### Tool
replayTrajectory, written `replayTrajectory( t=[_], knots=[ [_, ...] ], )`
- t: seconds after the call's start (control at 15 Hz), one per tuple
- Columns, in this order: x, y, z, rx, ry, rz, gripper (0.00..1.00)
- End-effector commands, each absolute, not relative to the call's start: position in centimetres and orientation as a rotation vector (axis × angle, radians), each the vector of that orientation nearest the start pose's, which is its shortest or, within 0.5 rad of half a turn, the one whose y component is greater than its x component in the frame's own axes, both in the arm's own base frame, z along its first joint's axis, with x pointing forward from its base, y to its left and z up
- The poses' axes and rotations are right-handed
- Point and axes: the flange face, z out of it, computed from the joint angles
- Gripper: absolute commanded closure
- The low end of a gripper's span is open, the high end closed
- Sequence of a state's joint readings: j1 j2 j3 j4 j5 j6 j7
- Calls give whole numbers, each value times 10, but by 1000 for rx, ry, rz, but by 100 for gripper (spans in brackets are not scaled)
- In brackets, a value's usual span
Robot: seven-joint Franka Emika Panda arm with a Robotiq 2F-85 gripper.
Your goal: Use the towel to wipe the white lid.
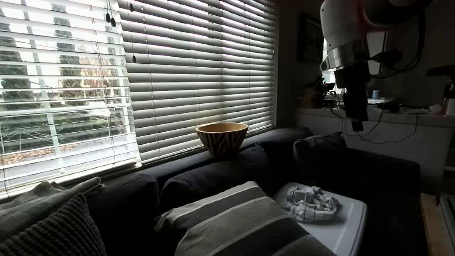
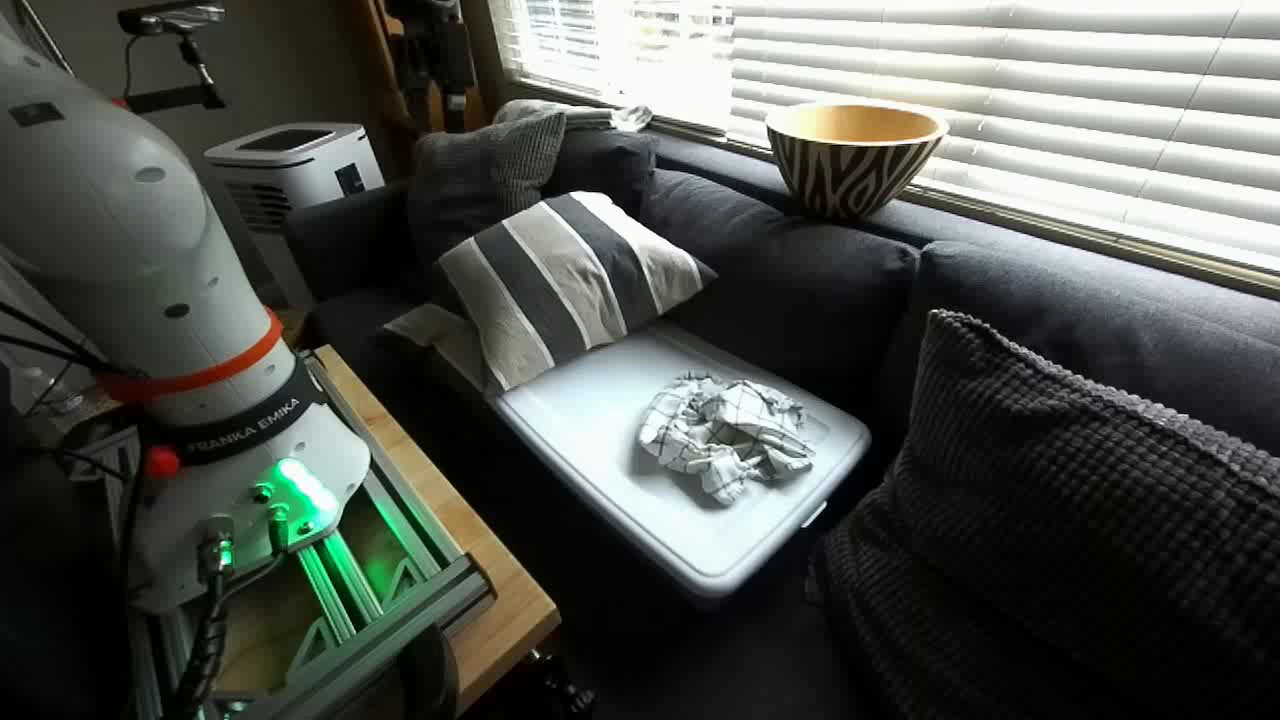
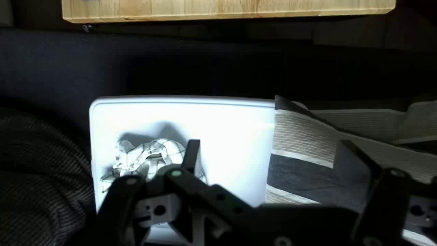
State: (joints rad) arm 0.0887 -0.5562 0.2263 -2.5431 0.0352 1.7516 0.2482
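Note:
The towel (image 2: 728, 432), white with dark check lines, lies crumpled on the white lid (image 2: 590, 450) of a bin. Both also show in an exterior view, the towel (image 1: 309, 203) and the lid (image 1: 346, 227). In the wrist view the towel (image 3: 150, 155) is at the left, partly hidden behind a finger, and the lid (image 3: 232, 136) is bright. My gripper (image 3: 271, 147) is open with its fingers wide apart and nothing between them. It hangs well above the lid and the cushion, apart from the towel. In an exterior view the gripper (image 1: 357, 126) points down.
A striped cushion (image 2: 580, 280) covers one end of the lid. A dark ribbed cushion (image 2: 1060, 520) stands by the other end. A patterned bowl (image 2: 850, 165) sits on the sofa back by the window blinds. A wooden table edge (image 3: 228, 10) runs alongside the sofa.

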Motion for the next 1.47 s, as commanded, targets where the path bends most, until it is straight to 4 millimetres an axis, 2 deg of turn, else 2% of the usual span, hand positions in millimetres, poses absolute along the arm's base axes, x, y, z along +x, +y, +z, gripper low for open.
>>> replayTrajectory(
  t=[0.0, 0.6, 0.67, 0.8, 0.87, 0.93, 1.07, 1.27, 1.4],
  knots=[
    [332, 112, 436, -3268, -14, 355, 0],
    [332, 112, 436, -3268, -14, 355, 0],
    [333, 106, 437, -3267, -12, 374, 0],
    [350, 79, 432, -3246, -58, 351, 0],
    [362, 54, 424, -3214, -103, 311, 0],
    [371, 38, 420, -3204, -108, 270, 0],
    [394, -3, 399, -3165, -105, 195, 0],
    [426, -52, 352, -3105, -117, 104, 0],
    [447, -73, 316, -3087, -94, 57, 0]
  ],
)
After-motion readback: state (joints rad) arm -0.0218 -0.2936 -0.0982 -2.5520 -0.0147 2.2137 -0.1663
